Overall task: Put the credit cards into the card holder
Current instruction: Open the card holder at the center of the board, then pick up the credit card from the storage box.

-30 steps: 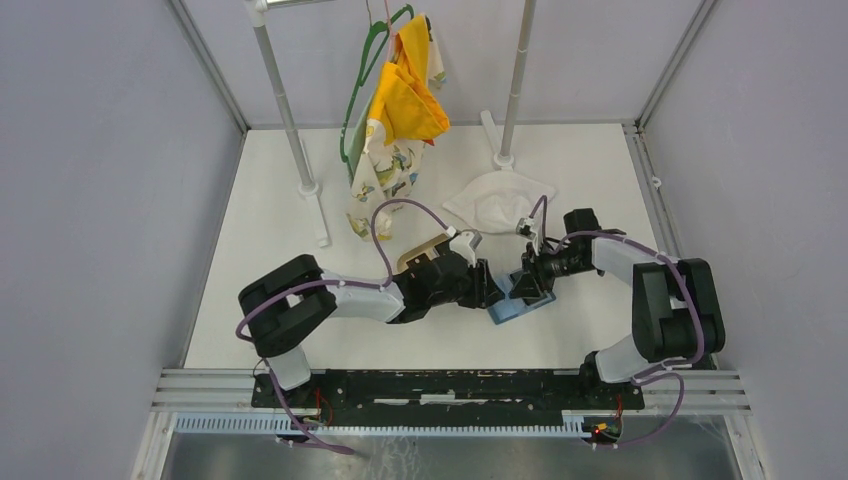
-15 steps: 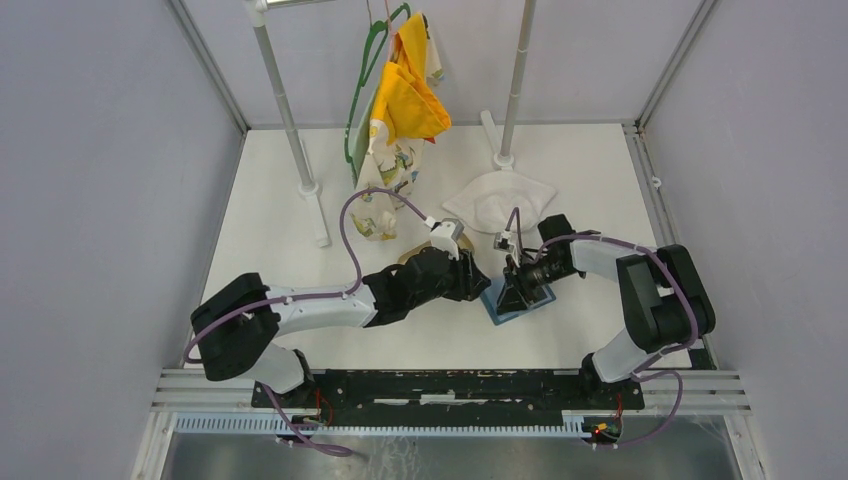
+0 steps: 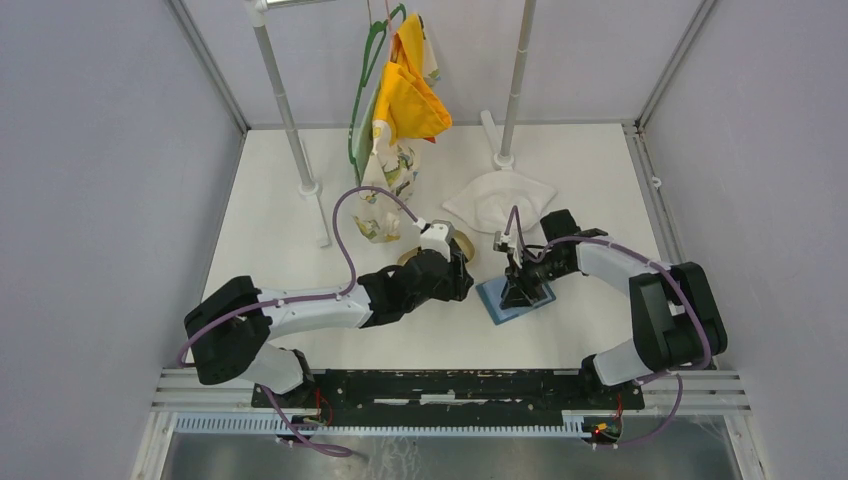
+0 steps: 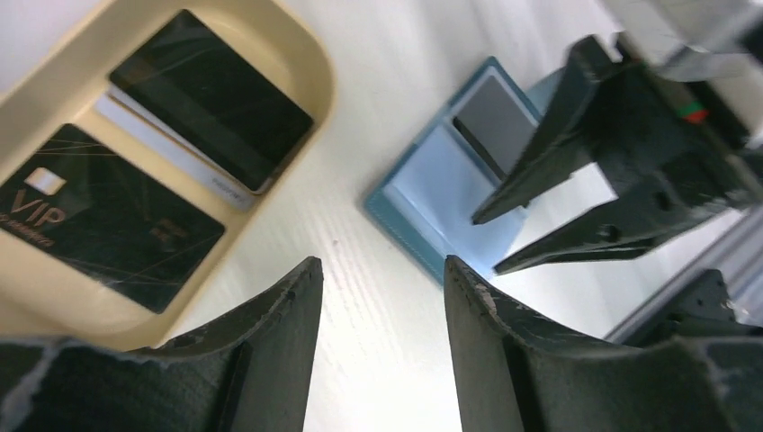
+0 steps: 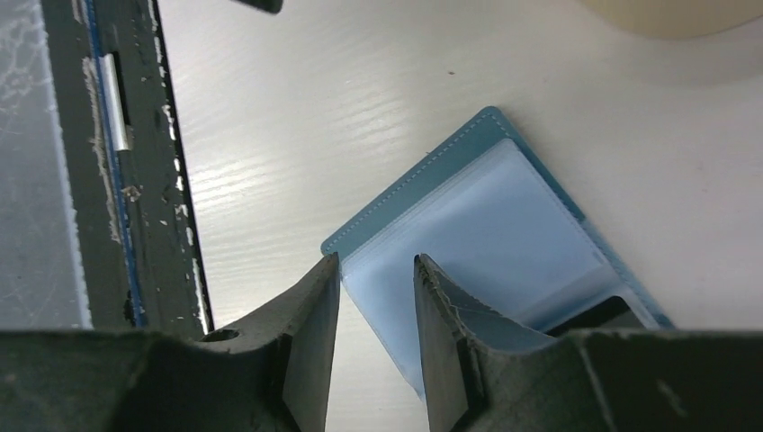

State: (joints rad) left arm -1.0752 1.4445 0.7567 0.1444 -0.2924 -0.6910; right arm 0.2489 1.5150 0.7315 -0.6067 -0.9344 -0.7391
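Item: credit cards (image 4: 209, 101), two, black, lying flat in the tan tray (image 4: 317, 76) with a pale card (image 4: 171, 153) tucked between them; neither is lifted. Item: card holder (image 4: 421, 193), blue, laid open on the table (image 4: 378, 54) just beside the tray, with its clear sleeve (image 5: 486, 234) facing up so that a card can slide in. A dark slip shows in one pocket, and I cannot tell what it is. Item: my right gripper (image 5: 376, 265), fingers parted a little and holding nothing, poised over one corner of the holder. I judge it is there to pin the holder flat or lift the sleeve, but I cannot confirm contact. Item: my left gripper (image 4: 380, 265), jaws spread and empty, hanging above the bare strip between tray and holder. It is presumably there to fetch the next card while the right steadies the holder.
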